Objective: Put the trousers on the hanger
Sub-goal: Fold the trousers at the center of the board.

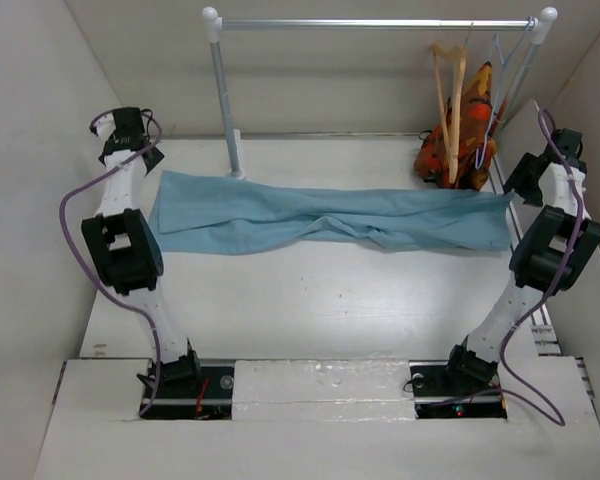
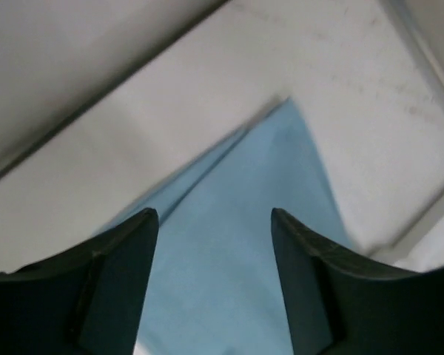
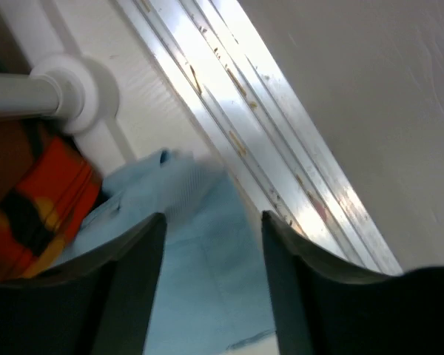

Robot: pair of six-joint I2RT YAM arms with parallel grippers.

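**Trousers flat across the desk, both pincers spread above their ends**

Top view: the light-blue trousers (image 1: 320, 222) lie lengthwise on the far half of the desk (image 1: 310, 320), with twisted folds at their middle. Bare desk runs from their near edge to the arm bases. The left pincer (image 1: 132, 140) hangs at their left end. The right pincer (image 1: 536, 172) hangs at their right end, close to the side wall. Behind their right end the wooden hanger (image 1: 450, 110) hangs from the rail (image 1: 370, 22), against an orange-red garment (image 1: 465, 150).
Left wrist view: the fingers (image 2: 126, 274) stand apart and pinch nothing. A pointed corner of the trousers lies below them, with bare desk beyond it up to the wall.
Right wrist view: the fingers (image 3: 129, 296) stand apart and hold nothing. The trousers' edge lies beside a metal track (image 3: 237, 126), with the garment on their other side.
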